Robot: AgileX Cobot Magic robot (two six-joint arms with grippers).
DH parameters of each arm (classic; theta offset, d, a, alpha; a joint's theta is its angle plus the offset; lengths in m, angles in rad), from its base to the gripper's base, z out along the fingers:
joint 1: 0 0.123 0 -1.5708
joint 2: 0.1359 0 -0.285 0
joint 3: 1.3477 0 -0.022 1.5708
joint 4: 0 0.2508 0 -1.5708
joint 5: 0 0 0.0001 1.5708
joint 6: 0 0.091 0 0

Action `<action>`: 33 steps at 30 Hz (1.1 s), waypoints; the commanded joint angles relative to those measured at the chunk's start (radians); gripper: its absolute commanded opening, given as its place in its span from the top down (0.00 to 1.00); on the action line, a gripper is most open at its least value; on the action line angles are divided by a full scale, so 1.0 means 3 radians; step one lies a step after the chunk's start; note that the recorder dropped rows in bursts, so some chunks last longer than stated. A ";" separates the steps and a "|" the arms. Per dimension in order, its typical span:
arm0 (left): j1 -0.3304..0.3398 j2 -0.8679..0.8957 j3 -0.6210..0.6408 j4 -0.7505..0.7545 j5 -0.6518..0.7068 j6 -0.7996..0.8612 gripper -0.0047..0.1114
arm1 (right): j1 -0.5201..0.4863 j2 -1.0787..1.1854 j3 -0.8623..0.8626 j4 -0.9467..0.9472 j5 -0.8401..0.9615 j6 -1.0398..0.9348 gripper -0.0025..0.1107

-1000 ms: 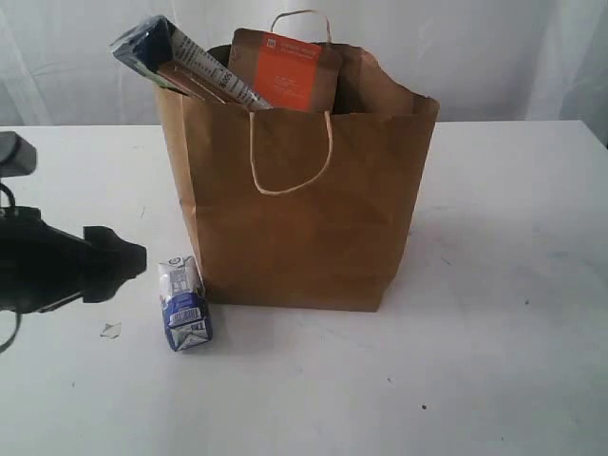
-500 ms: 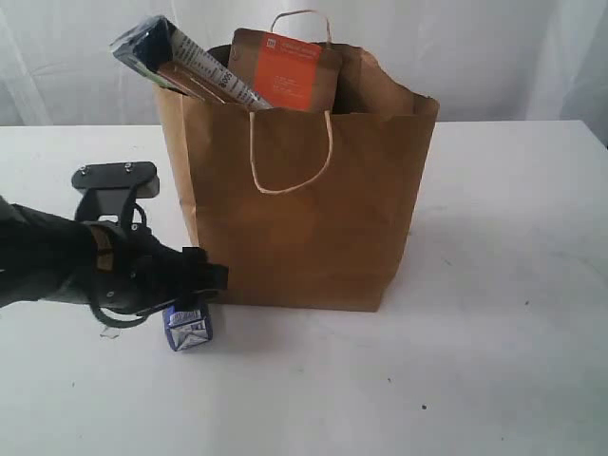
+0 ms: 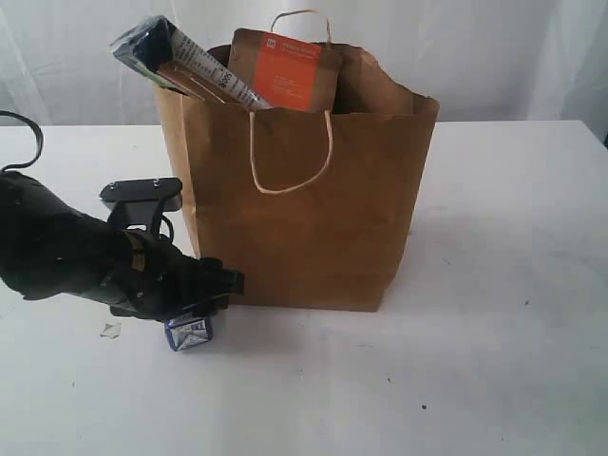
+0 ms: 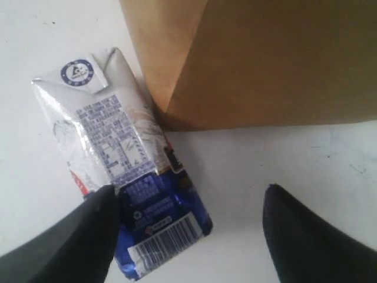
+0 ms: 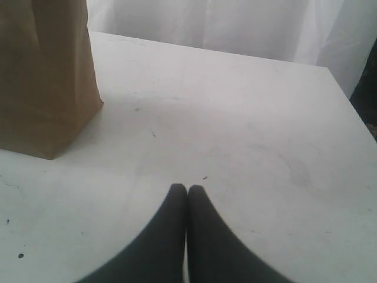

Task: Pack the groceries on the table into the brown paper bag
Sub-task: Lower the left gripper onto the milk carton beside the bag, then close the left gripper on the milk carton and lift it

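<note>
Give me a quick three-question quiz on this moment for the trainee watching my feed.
1. True or false: the small blue-white carton is already inside the brown paper bag.
2. Which items poke out of the bag's top? A) the blue spaghetti packet and the brown pouch with orange label; B) a yellow white-capped jar alone; C) nothing at all.
3. Fill in: the right jaws are ____.

Key
1. False: it lies on the table beside the bag's corner.
2. A.
3. Shut.
</note>
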 commanded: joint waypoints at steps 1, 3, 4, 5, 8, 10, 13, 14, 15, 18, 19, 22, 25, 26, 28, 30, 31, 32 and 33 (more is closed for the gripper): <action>-0.0025 -0.0005 -0.0010 -0.0036 0.0136 -0.0019 0.34 | -0.0014 -0.0020 0.0017 0.0003 -0.0009 0.0008 0.98; -0.0025 -0.0005 -0.0010 -0.0036 0.0172 -0.0019 0.34 | -0.0014 -0.0020 0.0017 0.0003 -0.0009 0.0008 0.98; -0.0025 -0.0005 -0.0010 -0.0036 0.0187 -0.0019 0.34 | -0.0014 -0.0020 0.0017 0.0003 -0.0009 0.0008 0.98; -0.0025 -0.0005 -0.0010 -0.0036 0.0204 -0.0019 0.35 | -0.0014 -0.0020 0.0017 0.0003 -0.0009 0.0008 0.98; -0.0025 -0.0005 -0.0010 -0.0036 0.0217 -0.0019 0.35 | -0.0014 -0.0020 0.0017 0.0003 -0.0009 0.0008 0.98; -0.0025 -0.0005 -0.0010 -0.0036 0.0217 -0.0019 0.35 | -0.0014 -0.0020 0.0017 0.0003 -0.0009 0.0008 0.98; -0.0025 0.0015 -0.0010 -0.0036 0.0216 -0.0019 0.35 | -0.0014 -0.0020 0.0017 0.0003 -0.0009 0.0008 0.98; -0.0025 0.0023 -0.0010 -0.0036 0.0224 -0.0019 0.35 | -0.0014 -0.0020 0.0017 0.0003 -0.0009 0.0008 0.98; -0.0025 0.0038 -0.0010 -0.0036 0.0225 -0.0019 0.35 | -0.0014 -0.0020 0.0017 0.0003 -0.0009 0.0008 0.98; -0.0025 0.0074 -0.0010 -0.0036 0.0225 -0.0019 0.35 | -0.0014 -0.0020 0.0017 0.0003 -0.0009 0.0008 0.98; -0.0025 0.0080 -0.0010 -0.0036 0.0225 -0.0019 0.35 | -0.0014 -0.0020 0.0017 0.0003 -0.0009 0.0008 0.98; -0.0025 0.0088 -0.0010 -0.0036 0.0225 -0.0019 0.35 | -0.0014 -0.0020 0.0017 0.0003 -0.0009 0.0008 0.98; -0.0025 0.0088 -0.0010 -0.0036 0.0225 -0.0019 0.35 | -0.0014 -0.0020 0.0017 0.0003 -0.0009 0.0008 0.98; -0.0025 0.0088 -0.0010 -0.0036 0.0225 -0.0019 0.35 | -0.0014 -0.0020 0.0017 0.0003 -0.0009 0.0008 0.98; -0.0025 0.0087 0.0029 -0.0036 0.0214 -0.0019 0.35 | -0.0014 -0.0020 0.0017 0.0003 -0.0009 0.0008 0.98; -0.0025 0.0087 0.0069 -0.0036 0.0214 -0.0019 0.35 | -0.0014 -0.0020 0.0017 0.0003 -0.0009 0.0008 0.98; -0.0025 0.0087 0.0096 -0.0036 0.0214 -0.0019 0.35 | -0.0014 -0.0020 0.0017 0.0003 -0.0009 0.0008 0.98; -0.0018 0.0090 0.0112 -0.0036 0.0199 -0.0019 0.35 | -0.0014 -0.0020 0.0017 0.0003 -0.0009 0.0008 0.98; 0.0000 0.0090 0.0121 -0.0036 0.0193 -0.0019 0.35 | -0.0014 -0.0020 0.0017 0.0003 -0.0009 0.0008 0.98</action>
